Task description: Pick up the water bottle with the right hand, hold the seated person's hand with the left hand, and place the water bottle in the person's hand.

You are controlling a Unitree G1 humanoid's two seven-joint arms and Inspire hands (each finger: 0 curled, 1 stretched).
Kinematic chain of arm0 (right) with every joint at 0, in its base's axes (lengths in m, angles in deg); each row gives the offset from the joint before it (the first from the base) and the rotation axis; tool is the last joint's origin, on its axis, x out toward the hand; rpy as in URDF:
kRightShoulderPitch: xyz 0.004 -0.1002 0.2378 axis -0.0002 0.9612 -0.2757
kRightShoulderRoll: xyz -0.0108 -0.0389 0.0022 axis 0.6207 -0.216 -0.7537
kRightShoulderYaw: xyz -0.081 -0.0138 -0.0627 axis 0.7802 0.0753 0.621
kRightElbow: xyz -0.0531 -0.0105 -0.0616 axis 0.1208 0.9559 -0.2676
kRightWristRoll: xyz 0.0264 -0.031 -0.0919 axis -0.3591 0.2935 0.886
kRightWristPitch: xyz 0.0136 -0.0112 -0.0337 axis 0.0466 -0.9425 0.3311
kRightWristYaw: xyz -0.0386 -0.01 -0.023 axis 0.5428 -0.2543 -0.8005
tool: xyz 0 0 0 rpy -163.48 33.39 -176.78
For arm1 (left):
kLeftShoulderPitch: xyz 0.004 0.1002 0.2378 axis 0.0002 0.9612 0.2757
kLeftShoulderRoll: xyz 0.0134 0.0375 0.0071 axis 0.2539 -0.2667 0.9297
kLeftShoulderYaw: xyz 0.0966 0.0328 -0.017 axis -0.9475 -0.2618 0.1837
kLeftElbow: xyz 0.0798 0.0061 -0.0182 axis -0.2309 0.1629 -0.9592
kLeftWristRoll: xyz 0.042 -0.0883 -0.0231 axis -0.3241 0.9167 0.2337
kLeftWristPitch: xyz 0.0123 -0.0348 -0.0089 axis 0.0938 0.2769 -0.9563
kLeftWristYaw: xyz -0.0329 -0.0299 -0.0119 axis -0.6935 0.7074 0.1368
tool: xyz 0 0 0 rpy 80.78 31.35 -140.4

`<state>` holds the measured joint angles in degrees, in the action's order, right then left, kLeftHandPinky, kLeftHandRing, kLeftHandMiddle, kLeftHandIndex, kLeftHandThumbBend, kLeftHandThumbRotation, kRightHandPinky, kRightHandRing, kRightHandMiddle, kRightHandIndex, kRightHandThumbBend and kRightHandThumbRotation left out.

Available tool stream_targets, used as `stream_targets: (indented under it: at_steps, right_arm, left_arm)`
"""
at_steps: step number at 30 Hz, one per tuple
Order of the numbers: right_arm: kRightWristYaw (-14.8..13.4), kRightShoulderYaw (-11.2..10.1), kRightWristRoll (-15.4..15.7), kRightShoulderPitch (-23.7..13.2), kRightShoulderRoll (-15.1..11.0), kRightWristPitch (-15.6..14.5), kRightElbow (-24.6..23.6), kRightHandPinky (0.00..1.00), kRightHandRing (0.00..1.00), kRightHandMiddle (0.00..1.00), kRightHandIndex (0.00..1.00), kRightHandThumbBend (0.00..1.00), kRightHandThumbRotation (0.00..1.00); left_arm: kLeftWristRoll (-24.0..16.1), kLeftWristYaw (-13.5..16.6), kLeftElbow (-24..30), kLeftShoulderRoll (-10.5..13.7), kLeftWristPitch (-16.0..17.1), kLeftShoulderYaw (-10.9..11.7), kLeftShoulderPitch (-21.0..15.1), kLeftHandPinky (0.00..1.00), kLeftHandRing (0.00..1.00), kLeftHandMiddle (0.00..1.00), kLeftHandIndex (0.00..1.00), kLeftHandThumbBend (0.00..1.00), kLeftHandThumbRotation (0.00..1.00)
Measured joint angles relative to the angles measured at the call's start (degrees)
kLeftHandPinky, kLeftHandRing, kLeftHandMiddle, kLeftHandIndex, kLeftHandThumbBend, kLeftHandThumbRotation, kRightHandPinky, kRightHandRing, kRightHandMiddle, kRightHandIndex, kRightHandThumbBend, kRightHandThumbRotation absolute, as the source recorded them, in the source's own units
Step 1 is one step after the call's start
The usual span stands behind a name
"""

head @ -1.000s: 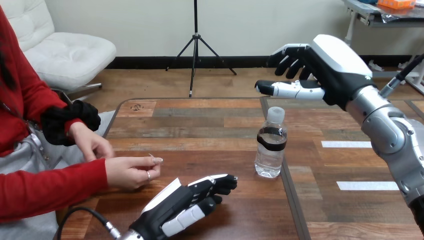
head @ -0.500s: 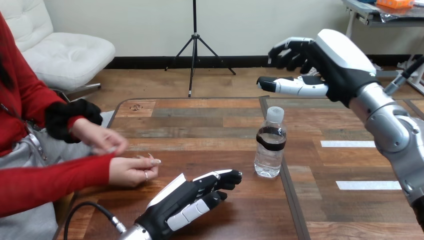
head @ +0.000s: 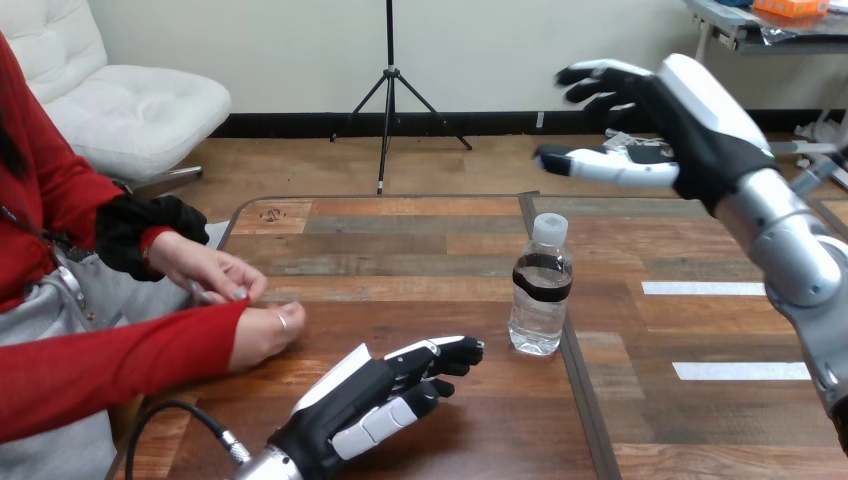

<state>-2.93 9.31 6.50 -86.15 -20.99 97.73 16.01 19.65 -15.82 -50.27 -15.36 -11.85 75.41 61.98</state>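
One water bottle point(head: 541, 285) stands upright on the table point(head: 400, 240), untouched. Two robot hands: the right hand point(head: 672, 135) hangs above the bottle and off to its right, fingers spread, grasping nothing; the left hand point(head: 385, 392) lies low to the bottle's left, fingers loose and empty. Two person's hands point(head: 262, 335), further left of the bottle, touch each other and sit apart from the left hand. My guess at the risk: a slanted descent could tip the bottle, and no palm is offered yet
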Motion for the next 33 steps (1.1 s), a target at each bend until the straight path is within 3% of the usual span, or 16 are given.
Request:
stream_targets:
  at_steps: [10, 16, 26, 33]
  right_arm:
    - [-3.1, -1.6, -2.6, 0.0, 1.9, 2.3, 7.4, 0.75, 0.85, 0.88, 0.91, 1.0, 0.67]
    - [-5.2, -1.7, -2.9, 0.0, 3.3, 4.6, 11.9, 0.81, 0.89, 0.9, 0.93, 1.0, 0.66]
    - [-7.9, -1.6, -2.7, 0.0, 6.0, 6.0, 17.2, 0.88, 0.92, 0.91, 0.95, 1.0, 0.67]
    - [-8.6, -1.6, -2.9, 0.1, 7.7, 7.4, 19.6, 0.9, 0.93, 0.93, 0.96, 1.0, 0.63]
  left_arm:
    - [0.1, -0.3, 0.1, 0.9, 0.7, 1.1, 0.1, 0.83, 0.87, 0.86, 0.85, 1.0, 1.0]
    - [0.1, -0.3, 1.1, 1.7, 1.4, 1.7, 0.8, 0.84, 0.88, 0.86, 0.85, 1.0, 1.0]
    - [2.4, -2.0, 4.7, 3.4, 1.7, 2.7, 3.0, 0.85, 0.89, 0.86, 0.85, 1.0, 1.0]
    - [4.2, -3.4, 7.4, 4.9, 1.6, 3.0, 4.9, 0.85, 0.89, 0.86, 0.85, 1.0, 1.0]
